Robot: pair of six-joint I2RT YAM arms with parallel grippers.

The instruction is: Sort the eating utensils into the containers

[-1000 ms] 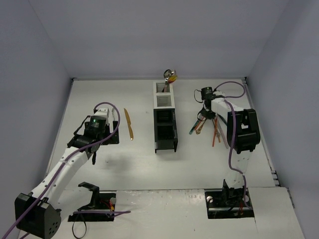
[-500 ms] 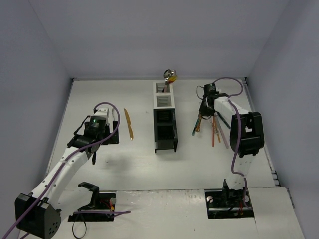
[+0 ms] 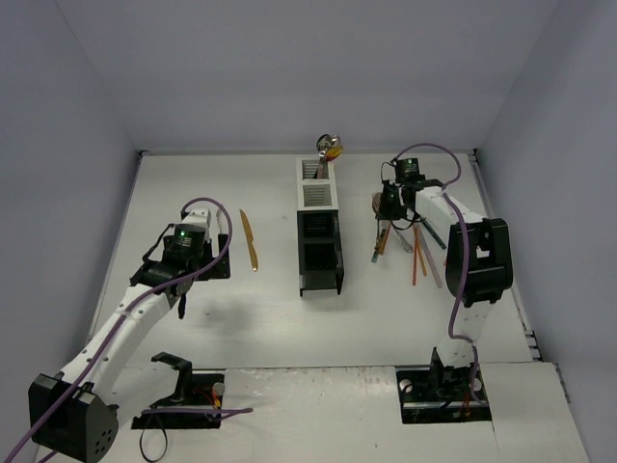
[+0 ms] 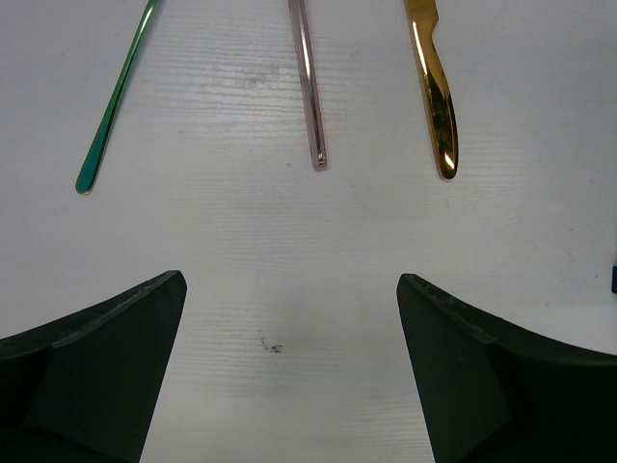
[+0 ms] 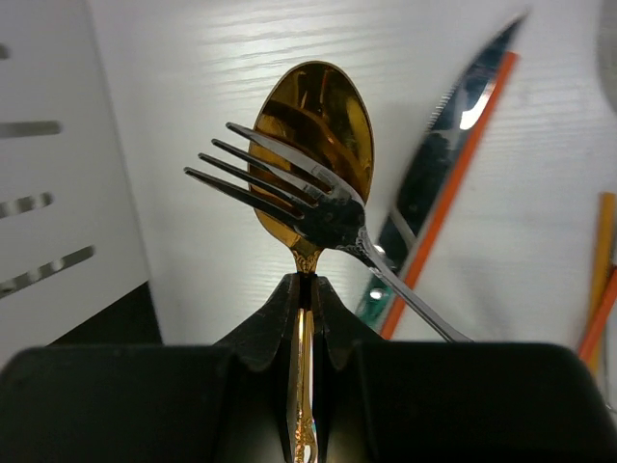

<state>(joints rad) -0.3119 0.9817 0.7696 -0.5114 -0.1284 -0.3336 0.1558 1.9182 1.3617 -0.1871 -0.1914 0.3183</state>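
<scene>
Gold spoon (image 5: 313, 125) poised near the containers (image 3: 317, 198)

Clamped by its handle in the right end effector (image 5: 306, 285), the gold spoon is held bowl-forward close to the white slatted wall of the bin row. A silver fork (image 5: 289, 188) lies across the bowl, and whether it rides on the spoon cannot be told. More utensils (image 3: 421, 249) lie scattered on the desk (image 3: 241, 318) to the right, and a few stand in the far white bin (image 3: 310, 170). The left end effector (image 4: 289, 289), jaws wide apart and holding nothing, hovers short of a gold knife (image 4: 436, 87). Done well, the carry would shed the fork first. It would then bring the spoon upright over one bin's mouth before letting go.
</scene>
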